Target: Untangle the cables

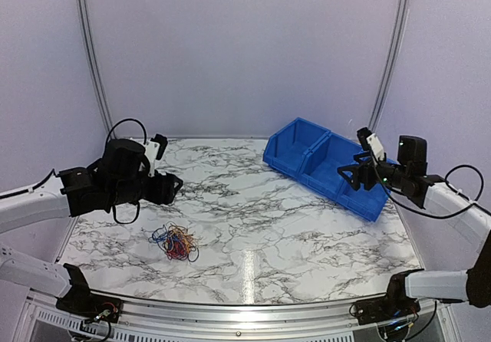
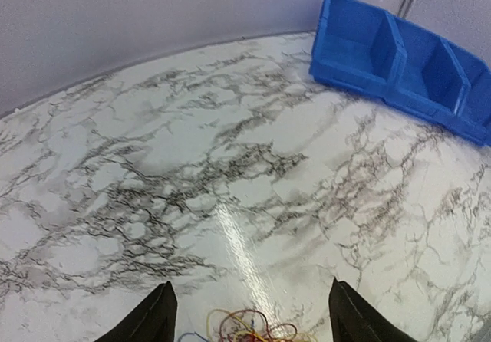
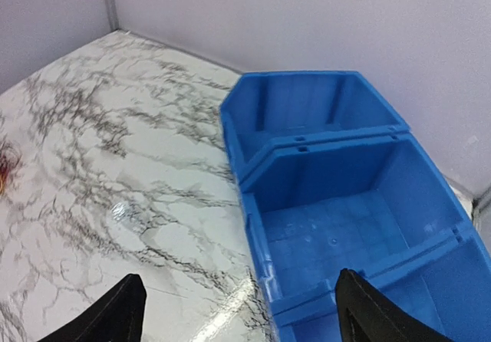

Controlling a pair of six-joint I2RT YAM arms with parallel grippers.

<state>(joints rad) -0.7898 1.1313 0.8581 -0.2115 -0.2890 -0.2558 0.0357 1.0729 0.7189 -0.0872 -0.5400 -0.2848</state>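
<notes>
Red-blue-yellow cables lie below the spread left gripper: approach step; next, lower and pinch one strand. Right gripper spread too.

Seemingly lilac walls, marble-patterned table.

Bright, even light; glare on table

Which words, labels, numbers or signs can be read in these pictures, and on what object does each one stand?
None. No text can be read on the cables, the blue bins, the table, the left arm or the right arm.
</notes>
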